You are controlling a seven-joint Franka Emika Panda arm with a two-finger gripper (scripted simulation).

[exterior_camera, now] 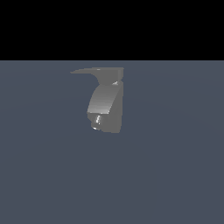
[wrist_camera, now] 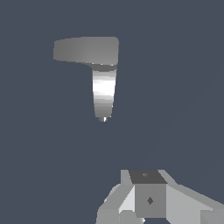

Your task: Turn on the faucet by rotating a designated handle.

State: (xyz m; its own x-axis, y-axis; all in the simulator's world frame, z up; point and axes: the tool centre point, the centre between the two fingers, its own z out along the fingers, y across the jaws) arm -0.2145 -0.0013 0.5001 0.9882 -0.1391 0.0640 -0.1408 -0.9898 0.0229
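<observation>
In the exterior view, the faucet (exterior_camera: pixel 107 107) is a chunky curved grey body standing on the floor, with a shiny nozzle (exterior_camera: pixel 97 121) at its lower end. The handle (exterior_camera: pixel 98 71) is a thin flat blade on top, tapering to a point toward the exterior view's left. In the wrist view I see the faucet (wrist_camera: pixel 104 89) and its handle (wrist_camera: pixel 85 49) from above, well apart from my gripper (wrist_camera: pixel 142 177). The gripper's fingers show no gap between them and hold nothing. The exterior view does not show the gripper.
A plain blue-grey floor (exterior_camera: pixel 175 175) surrounds the faucet, with a black band behind it. No other objects show.
</observation>
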